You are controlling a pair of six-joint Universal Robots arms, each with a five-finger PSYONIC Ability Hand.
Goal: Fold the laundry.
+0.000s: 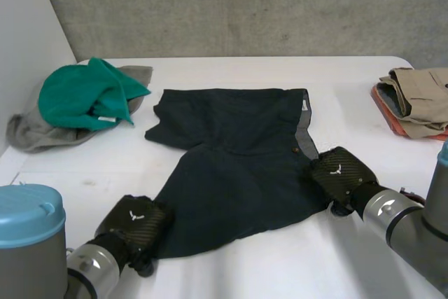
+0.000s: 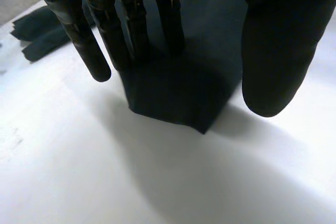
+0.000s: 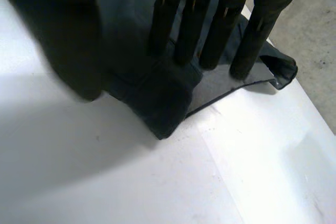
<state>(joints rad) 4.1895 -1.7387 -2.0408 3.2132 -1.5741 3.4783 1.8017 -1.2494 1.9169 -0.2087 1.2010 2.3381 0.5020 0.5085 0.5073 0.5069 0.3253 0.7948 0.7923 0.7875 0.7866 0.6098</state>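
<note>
Dark navy shorts (image 1: 238, 152) lie spread flat in the middle of the white table (image 1: 231, 264), waistband toward the right. My left hand (image 1: 133, 223) is at the near left corner of a leg. In the left wrist view its straight fingers (image 2: 136, 30) rest on that corner (image 2: 178, 98), with the thumb (image 2: 278, 51) held apart above it. My right hand (image 1: 339, 173) is at the right edge by the waistband. Its straight fingers (image 3: 194, 19) press down on a bunched fold of the cloth (image 3: 163, 103), and the thumb (image 3: 68, 40) stands apart beside it.
A green garment (image 1: 87, 96) lies heaped on a grey one (image 1: 35, 134) at the far left. Folded tan clothes (image 1: 420, 99) sit on a red-orange piece (image 1: 383, 103) at the far right edge. A concrete wall stands behind the table.
</note>
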